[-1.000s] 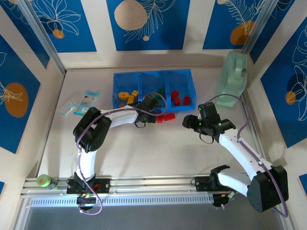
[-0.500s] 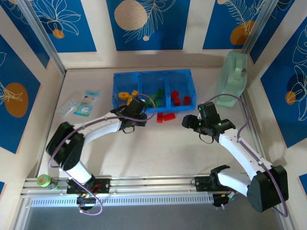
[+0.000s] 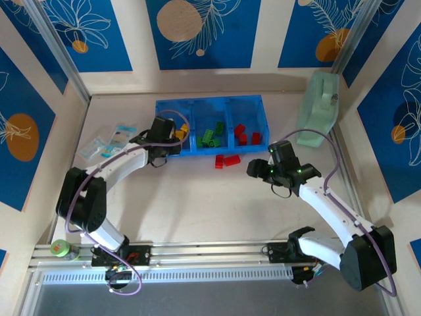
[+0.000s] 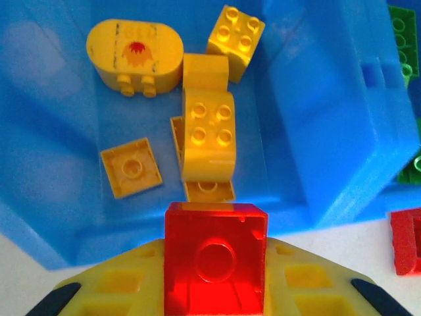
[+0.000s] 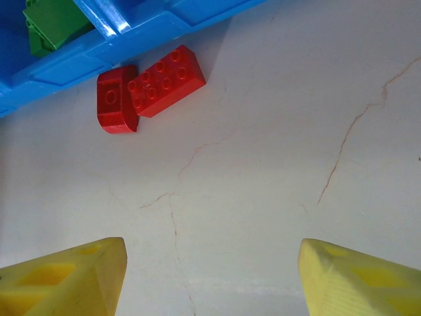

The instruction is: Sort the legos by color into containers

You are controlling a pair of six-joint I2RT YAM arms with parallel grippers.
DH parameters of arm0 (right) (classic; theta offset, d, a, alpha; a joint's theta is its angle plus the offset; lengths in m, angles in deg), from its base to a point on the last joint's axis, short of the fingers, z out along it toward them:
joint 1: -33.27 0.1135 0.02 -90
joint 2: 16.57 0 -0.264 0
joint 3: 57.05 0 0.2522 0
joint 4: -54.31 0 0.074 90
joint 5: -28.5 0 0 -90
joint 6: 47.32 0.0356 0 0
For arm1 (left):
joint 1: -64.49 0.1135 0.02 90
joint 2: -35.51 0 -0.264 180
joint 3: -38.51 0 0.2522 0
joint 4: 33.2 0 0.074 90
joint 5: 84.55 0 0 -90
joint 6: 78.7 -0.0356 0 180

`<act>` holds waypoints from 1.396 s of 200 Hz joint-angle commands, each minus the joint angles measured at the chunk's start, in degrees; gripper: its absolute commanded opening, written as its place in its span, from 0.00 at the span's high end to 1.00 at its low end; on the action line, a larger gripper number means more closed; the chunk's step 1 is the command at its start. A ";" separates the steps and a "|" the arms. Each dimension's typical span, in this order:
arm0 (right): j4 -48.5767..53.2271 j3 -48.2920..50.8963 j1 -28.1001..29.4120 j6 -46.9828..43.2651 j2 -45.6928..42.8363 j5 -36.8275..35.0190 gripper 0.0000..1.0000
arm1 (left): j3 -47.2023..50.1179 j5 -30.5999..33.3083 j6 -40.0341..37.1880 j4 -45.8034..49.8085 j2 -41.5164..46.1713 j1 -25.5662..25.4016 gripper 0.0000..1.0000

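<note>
At the near wall of the tray's [image 4: 329, 131] left compartment, the left gripper [image 4: 215, 293] clamps a red brick [image 4: 215, 253]
Yellow bricks [image 4: 207, 135] lie in that compartment; two more red bricks [image 5: 168, 80] lie touching on the table [image 5: 263, 184] against the tray's front wall, with the right gripper [image 5: 212, 262] spread open nearby

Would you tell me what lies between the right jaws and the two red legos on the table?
Bare tabletop reaches the red legos, per the right wrist view.
</note>
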 commanded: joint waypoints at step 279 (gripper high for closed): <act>7.58 6.34 -9.56 3.77 -14.03 -4.14 0.29 | -52.98 -8.49 -6.03 14.00 -30.25 -14.51 0.70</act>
